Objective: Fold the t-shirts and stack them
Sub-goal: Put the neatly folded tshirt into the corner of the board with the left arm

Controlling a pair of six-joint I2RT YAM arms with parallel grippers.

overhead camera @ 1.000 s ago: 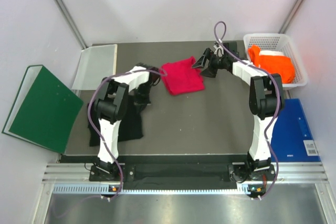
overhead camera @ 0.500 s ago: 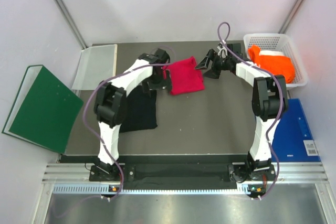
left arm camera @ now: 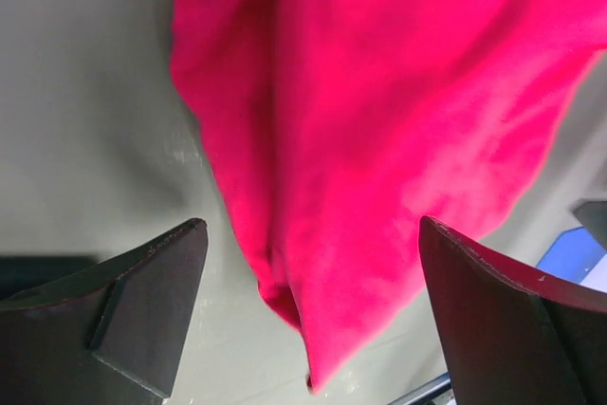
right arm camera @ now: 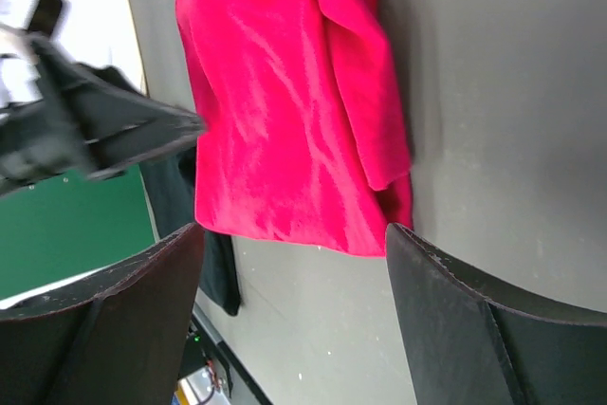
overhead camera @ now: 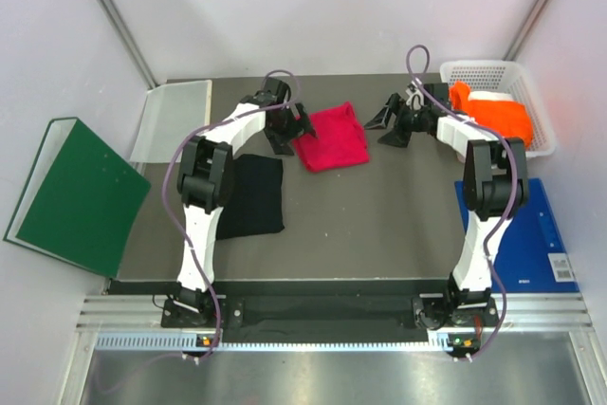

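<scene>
Black shirt (overhead camera: 252, 196), folded, long axis near-to-far, lies on the bench (overhead camera: 379, 225) nearward of the left tool (overhead camera: 295, 137). Left tool and right tool (overhead camera: 383, 132), jaws wide apart and empty, flank the folded pink shirt (overhead camera: 331, 138), which is set askew. Basket (overhead camera: 537, 101), outboard of the right tool, holds the orange shirt (overhead camera: 495, 120).

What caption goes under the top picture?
Left claw and right claw, both open, either side of a pink shirt; black shirt nearby.

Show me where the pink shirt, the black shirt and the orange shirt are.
pink shirt (overhead camera: 334, 139), top view, middle of the folded cloth.
black shirt (overhead camera: 254, 196), top view, its flat middle.
orange shirt (overhead camera: 501, 120), top view, its bunched middle.
</scene>
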